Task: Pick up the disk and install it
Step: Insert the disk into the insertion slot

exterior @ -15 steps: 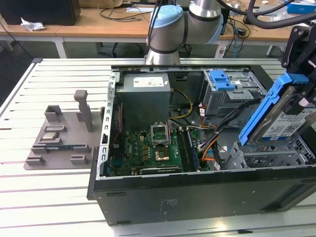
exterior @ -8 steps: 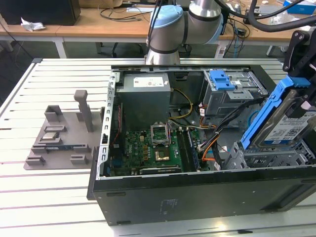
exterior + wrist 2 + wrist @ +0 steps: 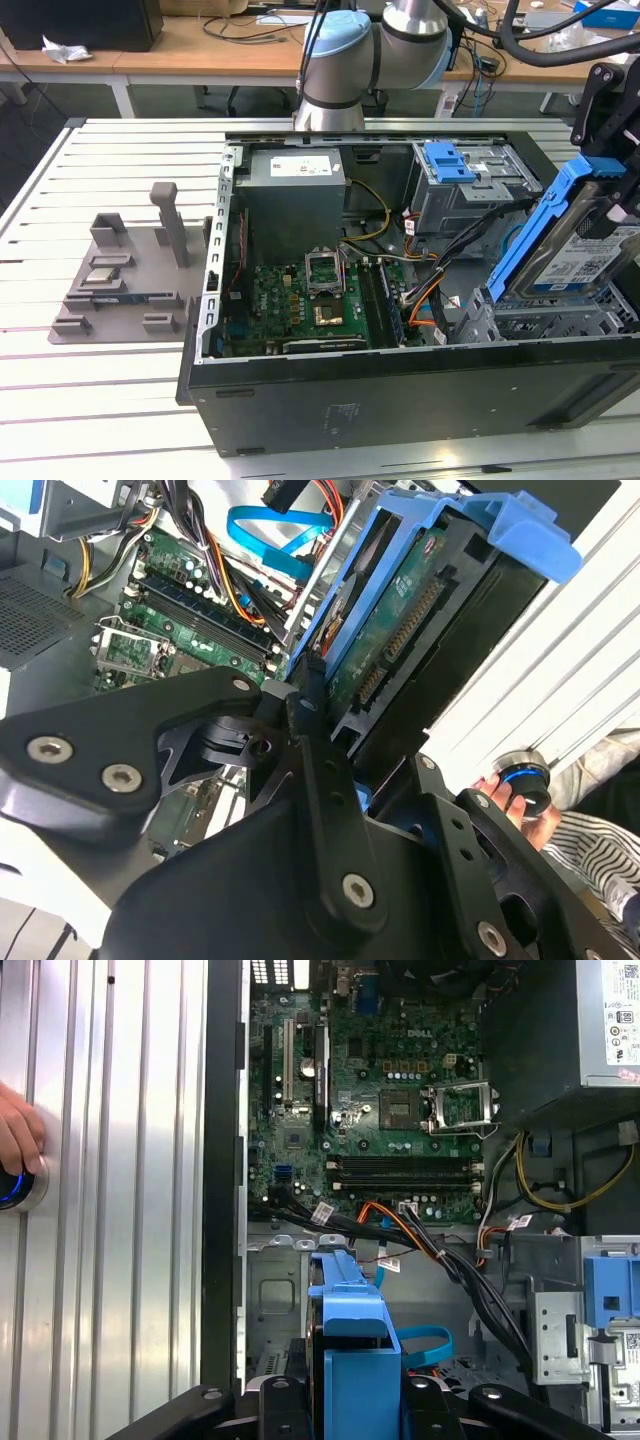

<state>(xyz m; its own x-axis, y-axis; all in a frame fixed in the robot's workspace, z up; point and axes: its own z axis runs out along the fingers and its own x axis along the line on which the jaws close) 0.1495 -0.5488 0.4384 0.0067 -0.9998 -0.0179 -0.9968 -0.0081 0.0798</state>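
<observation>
The disk (image 3: 585, 255) is a silver drive with a white-and-blue label in a blue carrier bracket (image 3: 540, 230). It hangs steeply tilted at the exterior view's right. Its lower end is at the grey drive cage (image 3: 545, 315) in the corner of the open computer case (image 3: 400, 400). My gripper (image 3: 610, 170) is shut on the disk's upper end. In the second wrist view the black fingers (image 3: 305, 715) clamp the edge of the disk (image 3: 390, 630), whose green circuit side faces the camera. In the first wrist view the blue carrier (image 3: 350, 1330) sits between the fingers (image 3: 275, 1400) above the cage floor.
Inside the case are the motherboard (image 3: 300, 300), a grey power supply (image 3: 295, 195), a blue-handled drive bay (image 3: 450, 165) and loose orange and blue cables (image 3: 420, 1235). A grey fixture plate (image 3: 120, 275) lies at the exterior view's left. A person's hand (image 3: 15, 1135) rests on a blue-ringed button (image 3: 20, 1185).
</observation>
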